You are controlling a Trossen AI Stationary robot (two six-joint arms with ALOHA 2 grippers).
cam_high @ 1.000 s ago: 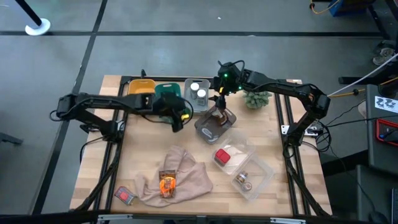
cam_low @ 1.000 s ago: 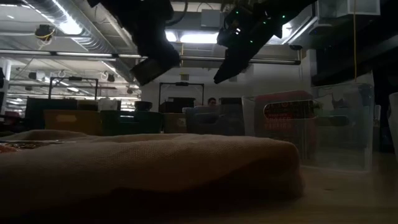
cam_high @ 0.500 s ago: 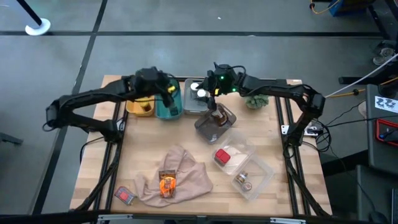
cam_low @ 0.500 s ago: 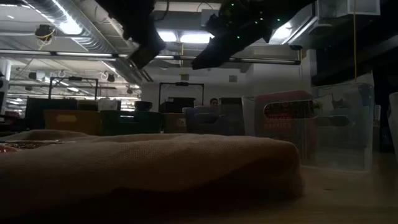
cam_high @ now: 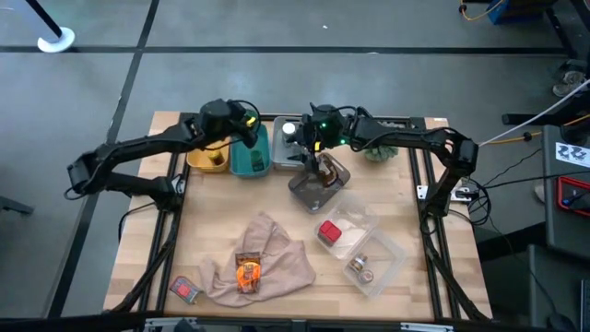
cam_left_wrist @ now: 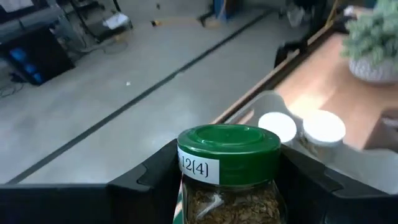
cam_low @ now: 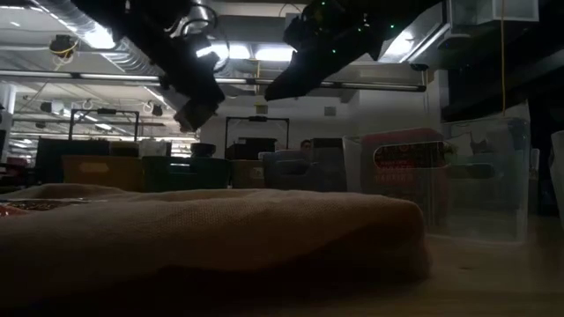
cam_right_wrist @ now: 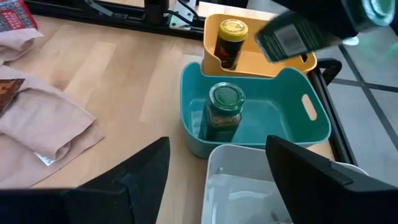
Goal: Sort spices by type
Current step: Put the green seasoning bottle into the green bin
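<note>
Sorting part done: yellow bin [cam_right_wrist: 298, 65] holds 1 yellow-capped jar [cam_right_wrist: 229, 42]; teal bin [cam_right_wrist: 311, 127] holds 1 green-capped jar [cam_right_wrist: 224, 112]; grey bin [cam_high: 281, 157] holds 2 white-capped jars [cam_left_wrist: 301, 127]. Left gripper [cam_high: 247, 129], over the teal bin, clamped on a second green-capped jar [cam_left_wrist: 229, 171]. Right gripper [cam_right_wrist: 217, 180], fingers apart, empty, above the grey bin. Left to sort, by the look of it: red packet [cam_high: 185, 290], orange sachet [cam_high: 248, 271] on the beige cloth [cam_high: 277, 249], red box [cam_high: 328, 231] and small jar [cam_high: 359, 267] in clear trays. Dark item under the right arm unidentifiable; low view too dim for labels
</note>
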